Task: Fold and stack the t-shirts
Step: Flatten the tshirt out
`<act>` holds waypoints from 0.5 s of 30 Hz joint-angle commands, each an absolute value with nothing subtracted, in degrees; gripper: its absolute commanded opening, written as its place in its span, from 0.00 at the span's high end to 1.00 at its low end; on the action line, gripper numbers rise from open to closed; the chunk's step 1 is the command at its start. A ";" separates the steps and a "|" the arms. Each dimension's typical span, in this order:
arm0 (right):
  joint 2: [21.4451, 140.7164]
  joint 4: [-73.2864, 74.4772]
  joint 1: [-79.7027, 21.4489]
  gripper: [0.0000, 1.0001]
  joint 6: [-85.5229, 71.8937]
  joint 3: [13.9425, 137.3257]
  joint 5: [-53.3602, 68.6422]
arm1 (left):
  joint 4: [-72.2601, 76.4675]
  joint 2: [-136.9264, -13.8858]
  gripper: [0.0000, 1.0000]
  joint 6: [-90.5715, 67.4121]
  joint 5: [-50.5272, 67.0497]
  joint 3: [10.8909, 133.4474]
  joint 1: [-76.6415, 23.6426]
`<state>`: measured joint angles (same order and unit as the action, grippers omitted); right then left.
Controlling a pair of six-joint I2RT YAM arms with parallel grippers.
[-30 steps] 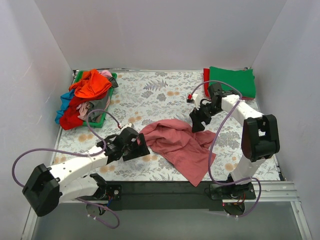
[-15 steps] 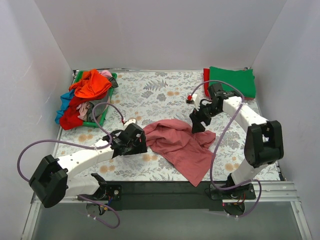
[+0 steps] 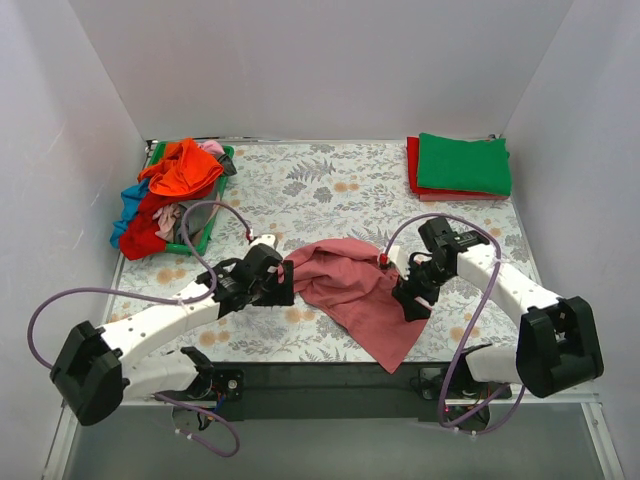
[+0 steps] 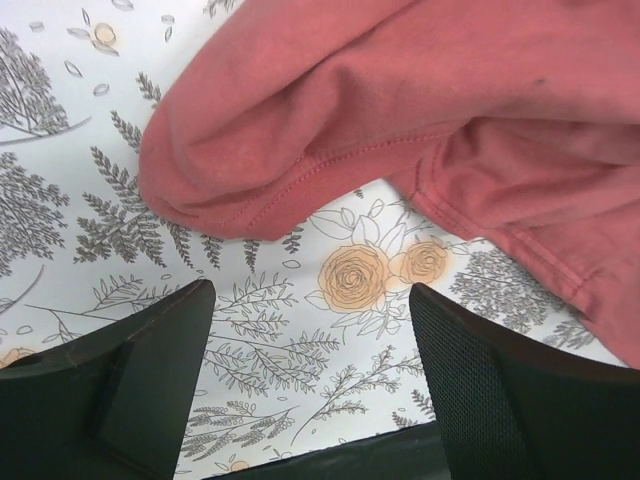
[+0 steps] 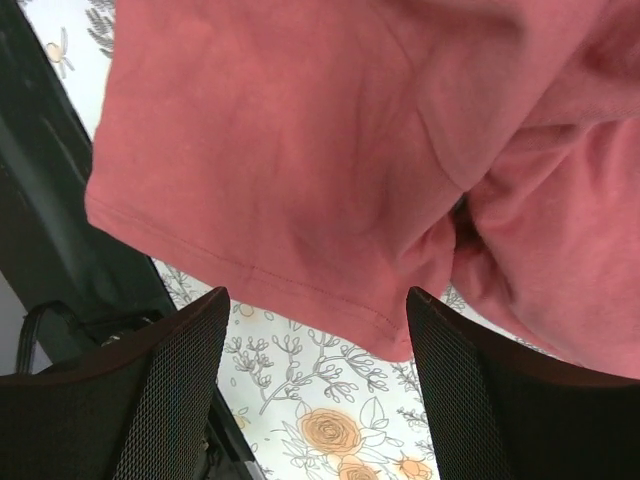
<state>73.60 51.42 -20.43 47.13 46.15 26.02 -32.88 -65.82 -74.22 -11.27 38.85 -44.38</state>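
A crumpled dusty-rose t-shirt [image 3: 355, 290] lies on the floral cover near the front middle. My left gripper [image 3: 282, 287] is open and empty at the shirt's left edge; the left wrist view shows the hemmed fold [image 4: 300, 150] just beyond my fingertips [image 4: 170, 350]. My right gripper [image 3: 408, 303] is open and empty at the shirt's right edge; the right wrist view shows the hem [image 5: 300, 280] between and ahead of my fingers [image 5: 470, 380]. A folded green tee [image 3: 463, 163] lies on a folded red one [image 3: 413, 168] at the back right.
A green basket [image 3: 205, 232] at the back left holds a heap of orange [image 3: 183, 167], red and blue tees spilling over its side. White walls close the table on three sides. The black mounting rail [image 3: 330, 385] runs along the front edge.
My right arm has swung from the back right down toward the front, to the shirt's right edge. My left gripper has stayed near the shirt's left edge, shifting slightly.
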 commanded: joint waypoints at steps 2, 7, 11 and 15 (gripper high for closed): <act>76.28 46.32 -20.74 0.23 45.80 48.25 23.38 | -32.61 -55.84 0.16 -74.62 -13.89 40.61 -44.47; 80.93 44.47 -21.18 0.24 44.30 51.76 23.11 | -32.17 -45.46 0.09 -78.48 -12.40 36.75 -44.39; 83.67 43.95 -22.76 0.28 43.16 53.79 24.43 | -31.55 -37.98 0.08 -80.59 -10.20 34.11 -44.38; 85.60 44.03 -23.73 0.42 42.54 55.10 25.31 | -31.03 -34.11 0.08 -81.04 -9.23 33.49 -44.38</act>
